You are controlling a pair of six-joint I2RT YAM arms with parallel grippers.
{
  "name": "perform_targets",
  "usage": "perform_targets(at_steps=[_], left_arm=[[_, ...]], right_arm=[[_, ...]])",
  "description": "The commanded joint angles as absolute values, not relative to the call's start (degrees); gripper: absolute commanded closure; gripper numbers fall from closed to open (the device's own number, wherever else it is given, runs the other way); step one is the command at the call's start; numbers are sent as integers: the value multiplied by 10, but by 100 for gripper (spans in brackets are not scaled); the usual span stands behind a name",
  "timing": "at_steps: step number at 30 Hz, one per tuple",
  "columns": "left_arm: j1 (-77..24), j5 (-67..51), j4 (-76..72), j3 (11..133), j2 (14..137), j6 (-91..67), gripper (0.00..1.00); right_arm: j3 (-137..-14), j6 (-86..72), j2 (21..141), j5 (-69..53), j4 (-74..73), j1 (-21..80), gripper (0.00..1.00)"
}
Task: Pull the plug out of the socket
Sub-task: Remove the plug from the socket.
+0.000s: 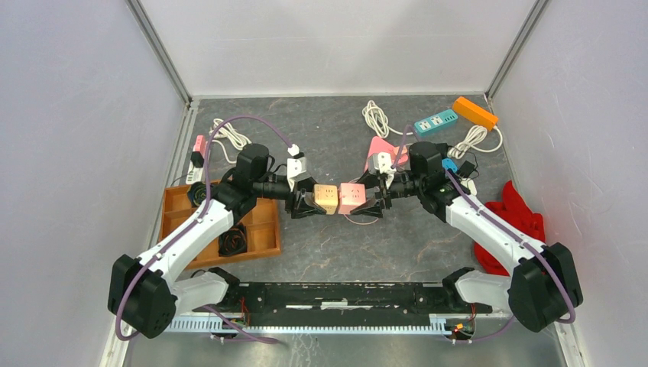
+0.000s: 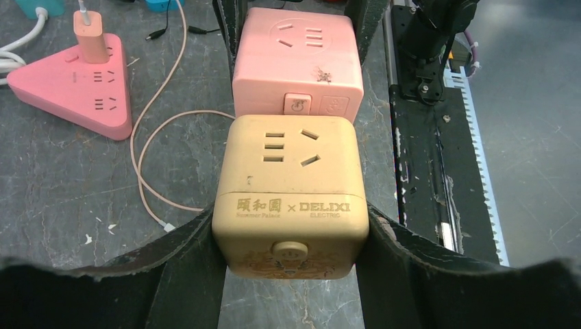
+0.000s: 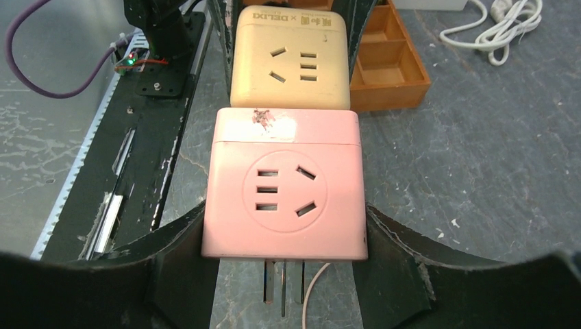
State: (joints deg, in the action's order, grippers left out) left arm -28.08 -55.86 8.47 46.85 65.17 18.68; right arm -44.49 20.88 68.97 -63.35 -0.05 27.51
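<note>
Yellow socket cube (image 2: 290,195), pinched in left jaws, touches pink socket cube (image 3: 284,192) pinched in right jaws.

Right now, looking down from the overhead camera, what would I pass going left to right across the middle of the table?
wooden tray → yellow cube socket → pink cube socket → red cloth
</note>
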Motion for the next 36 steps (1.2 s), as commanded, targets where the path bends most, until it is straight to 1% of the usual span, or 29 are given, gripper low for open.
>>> perform_targets(at_steps=[1,3,5,8,11,14,17,19,20,22,26,36], left_arm=[[-279,-538,-4,496,657,178,98],[-279,-538,-3,498,658,176,98],[-278,-542,-6,498,659,169,98],[-277,-548,-17,500,663,154,98],[-276,-547,-17,502,666,147,98],[-276,-541,-12,502,664,150,98],[-275,-541,-12,503,665,151,98],[-274,-541,-9,504,667,154,98],[-273,-541,-7,504,667,156,98],[-270,-541,-3,504,667,163,98],[-264,-539,24,507,658,189,98],[-232,-521,32,504,622,203,98]], right_arm=[[-468,239,692,-664,-24,311,100],[-447,164,693,-655,47,287,100],[-424,104,691,-615,104,265,100],[-408,69,691,-549,131,256,100],[-400,49,693,-525,145,256,100],[-397,47,693,-555,156,260,100],[-397,60,688,-629,166,290,100],[-407,98,688,-678,142,317,100],[-416,128,690,-695,108,330,100],[-444,213,696,-700,25,344,100],[-482,309,698,-674,-86,342,100],[-484,289,670,-716,-79,218,100]])
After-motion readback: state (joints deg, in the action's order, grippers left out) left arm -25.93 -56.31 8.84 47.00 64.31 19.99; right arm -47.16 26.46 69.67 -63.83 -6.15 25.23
